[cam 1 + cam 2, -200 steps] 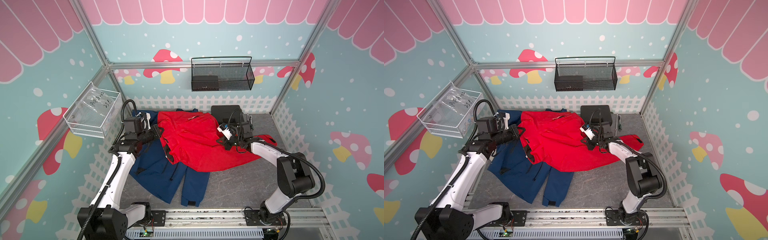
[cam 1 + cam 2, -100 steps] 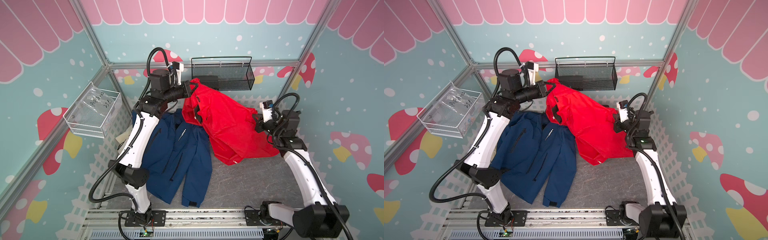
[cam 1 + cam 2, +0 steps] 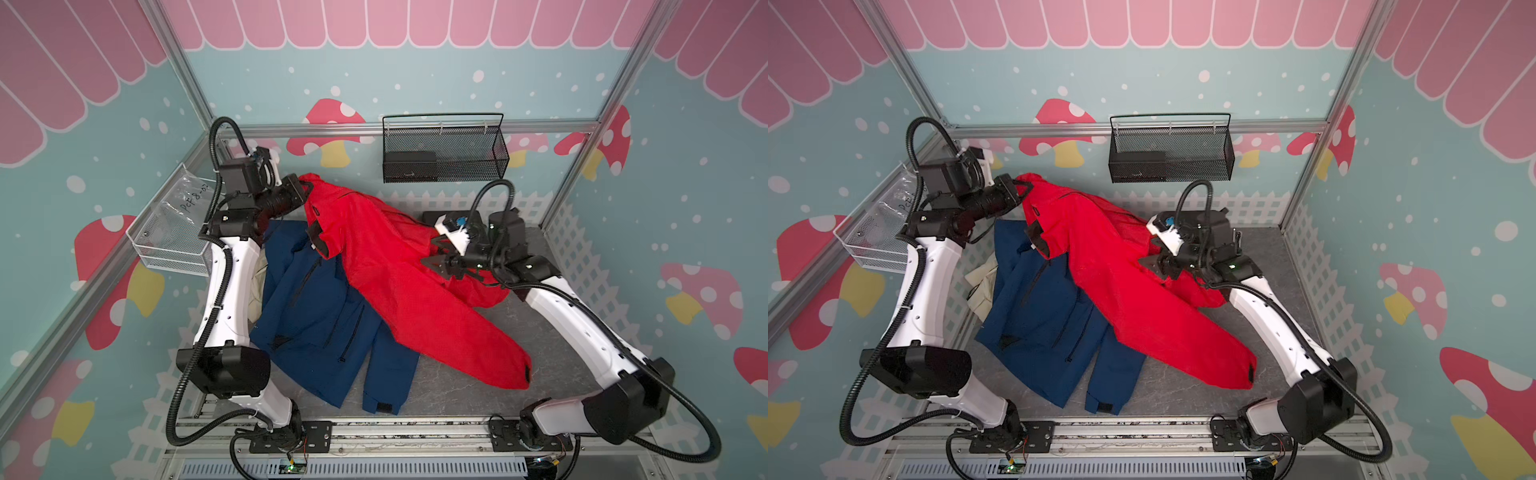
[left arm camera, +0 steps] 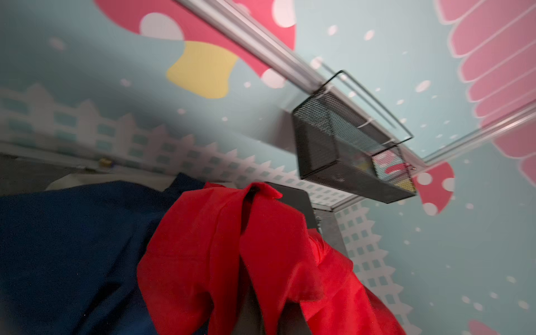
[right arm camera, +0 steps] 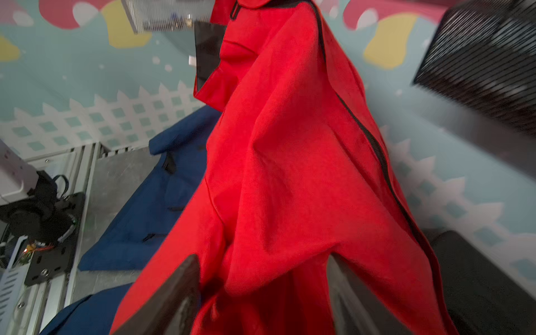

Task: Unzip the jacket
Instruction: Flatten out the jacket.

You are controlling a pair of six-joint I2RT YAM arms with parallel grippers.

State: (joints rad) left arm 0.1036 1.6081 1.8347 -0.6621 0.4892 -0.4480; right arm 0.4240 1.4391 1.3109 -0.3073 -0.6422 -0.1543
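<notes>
1. Red jacket [image 3: 399, 270] is the task item. It lies slanted and partly over the blue jacket [image 3: 316, 324]. Its collar end is held up off the blue jacket, and 1 sleeve trails past the blue jacket's right-hand side onto the table [image 3: 457, 390].
2. Left gripper [image 3: 305, 191] is pressed together, pinching the red jacket's collar above the blue jacket's collar end.
3. Right gripper [image 3: 442, 262] is spread wide. The right wrist view shows its fingers [image 5: 174, 295] well apart with loose red cloth between them and nothing clamped. It sits at the red jacket's edge, on the side away from the blue jacket.
4. Change: 1 second ago both grippers were shut on the red jacket as it lay flat over the blue jacket. It then got hoisted high. Now it is lower again and the right gripper has let go.
5. Meaning: this looks like a shake-out and regrasp, not the unzip itself. The zipper [image 5: 374, 145] shows as a dark, closed-looking line and the puller is not visible. Unzipping has likely not started.
6. Next, as a guess: the right gripper must find the puller while the left keeps the collar taut.
</notes>
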